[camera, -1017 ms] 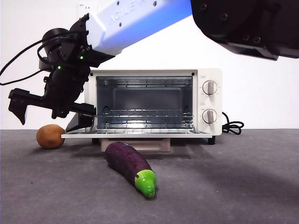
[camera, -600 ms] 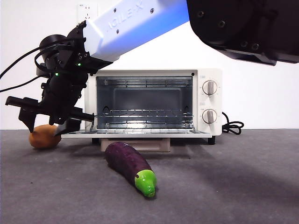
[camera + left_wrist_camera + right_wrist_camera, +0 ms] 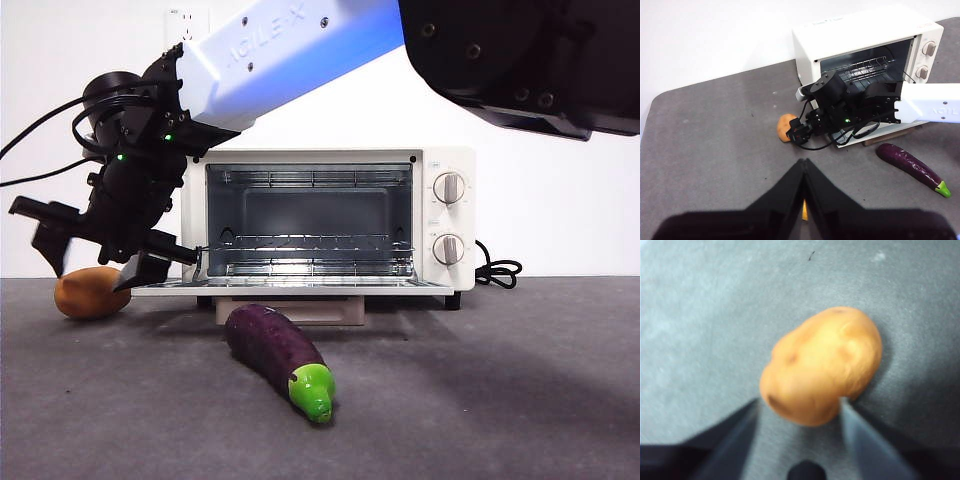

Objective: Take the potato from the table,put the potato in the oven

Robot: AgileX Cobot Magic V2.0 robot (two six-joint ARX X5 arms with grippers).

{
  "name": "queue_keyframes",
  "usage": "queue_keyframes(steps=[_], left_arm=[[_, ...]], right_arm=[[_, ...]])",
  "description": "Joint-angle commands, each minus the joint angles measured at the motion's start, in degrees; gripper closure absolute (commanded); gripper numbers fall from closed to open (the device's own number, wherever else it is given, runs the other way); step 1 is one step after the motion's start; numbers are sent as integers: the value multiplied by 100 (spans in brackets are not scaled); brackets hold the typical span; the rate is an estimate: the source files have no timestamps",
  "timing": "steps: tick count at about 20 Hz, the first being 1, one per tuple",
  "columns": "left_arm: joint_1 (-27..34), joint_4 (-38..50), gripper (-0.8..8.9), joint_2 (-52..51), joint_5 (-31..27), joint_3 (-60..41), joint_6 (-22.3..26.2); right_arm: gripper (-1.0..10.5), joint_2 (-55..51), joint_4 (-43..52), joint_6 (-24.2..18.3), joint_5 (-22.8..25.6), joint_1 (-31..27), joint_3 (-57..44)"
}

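The right gripper is sinking over the potato, nudging it leftward across the worktop; its released jaws are straddling it, opening wider.

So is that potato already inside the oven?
No, the potato lies on the table beside the open oven, with the right gripper over it.
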Motion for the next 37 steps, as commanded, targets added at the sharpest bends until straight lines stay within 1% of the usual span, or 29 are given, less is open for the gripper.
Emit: queue_keyframes(steps=[1, 3, 5, 6, 8, 10, 13, 17, 19, 21, 23, 24, 25, 26, 29, 32, 37], left_arm=[[-13, 22, 819, -2, -20, -28, 74], [-13, 24, 819, -2, -20, -28, 72], [-13, 24, 820, 0, -24, -28, 72], [-13, 24, 820, 11, -52, -28, 74], [-15, 22, 820, 48, -179, -28, 85], [-15, 24, 820, 90, -177, -28, 116], [-17, 24, 820, 188, -173, -28, 243], [-17, 24, 820, 227, -195, -28, 238], [-17, 24, 820, 232, -428, -28, 238], [-17, 22, 820, 232, -660, -28, 254], [-17, 22, 820, 225, -658, -28, 251], [-17, 22, 820, 216, -658, -28, 258], [-17, 22, 820, 216, -658, -28, 262], [-17, 22, 819, 216, -658, -28, 275], [-17, 24, 820, 219, -669, -28, 350], [-17, 22, 819, 219, -684, -28, 372], [-17, 22, 819, 219, -684, -28, 372]], right_arm=[[285, 157, 256, 649, -177, 31, 72], [287, 157, 376, 1384, -173, 28, 72], [297, 157, 393, 1700, -105, 31, 72], [323, 157, 498, 1762, -107, 31, 72], [352, 157, 590, 1825, 77, 31, 72], [352, 157, 457, 1941, 131, 11, 72], [352, 160, 348, 2002, 133, -9, 72], [352, 160, 214, 2124, 240, -7, 72], [353, 160, -197, 2120, 354, -7, 72], [354, 160, -501, 2094, 658, -7, 72], [358, 160, -509, 2092, 1008, -7, 72], [389, 160, -417, 2044, 1099, -9, 72], [439, 160, -339, 1893, 1088, -9, 72], [456, 160, -343, 1823, 1069, -9, 72], [457, 162, -413, 1519, 981, 20, 72], [456, 162, -553, 933, 966, 72, 72], [456, 162, -269, 693, 935, 103, 72]])
